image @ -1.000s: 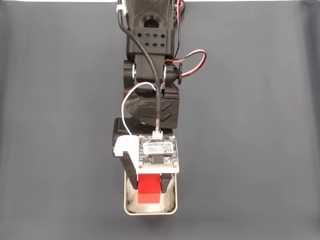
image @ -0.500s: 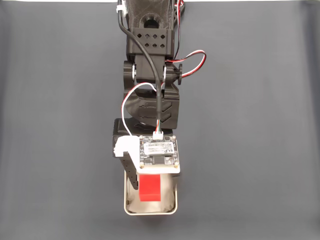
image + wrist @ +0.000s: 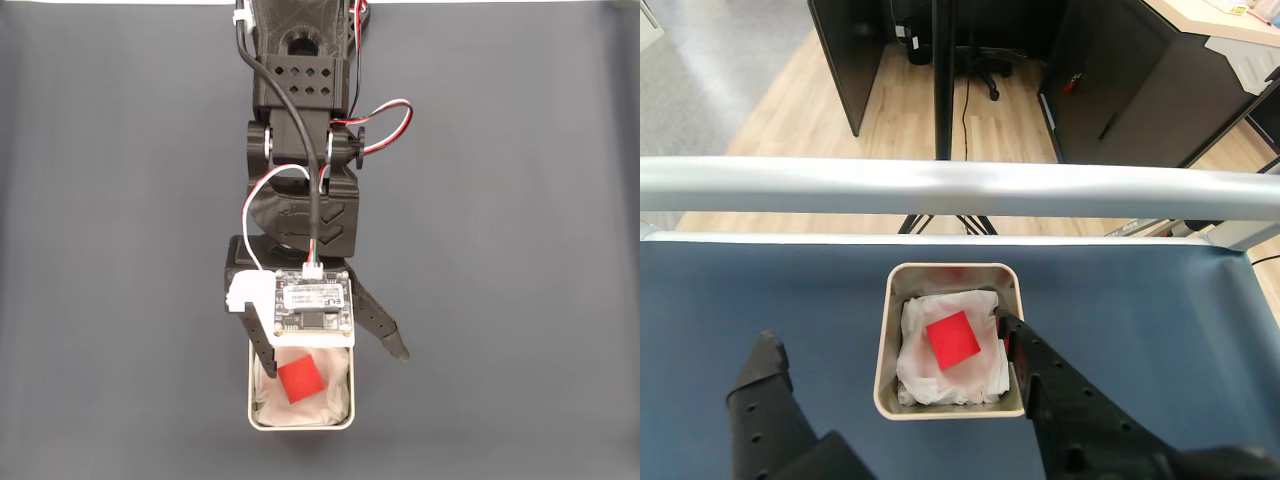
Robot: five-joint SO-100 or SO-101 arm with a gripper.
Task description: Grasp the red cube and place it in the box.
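The red cube (image 3: 299,380) lies slightly turned on the crumpled white lining inside the box (image 3: 300,425), a silver-grey tin at the bottom centre of the fixed view. My gripper (image 3: 334,361) hangs open just above the tin. One finger (image 3: 266,362) dips inside the tin's left side and the other finger (image 3: 392,342) is spread out past its right wall. In the wrist view the red cube (image 3: 953,340) rests free in the middle of the box (image 3: 883,350). There the gripper (image 3: 885,330) has one finger at the tin's right inner wall and the other over the mat to the left.
A dark blue-grey mat (image 3: 520,250) covers the table around the tin. The table's pale metal edge rail (image 3: 960,185) runs just beyond the tin in the wrist view, with wooden floor and dark furniture behind it.
The gripper has opened, with one finger swinging out to the right. The red cube has left the fingers and dropped onto the box's lining, turning slightly.
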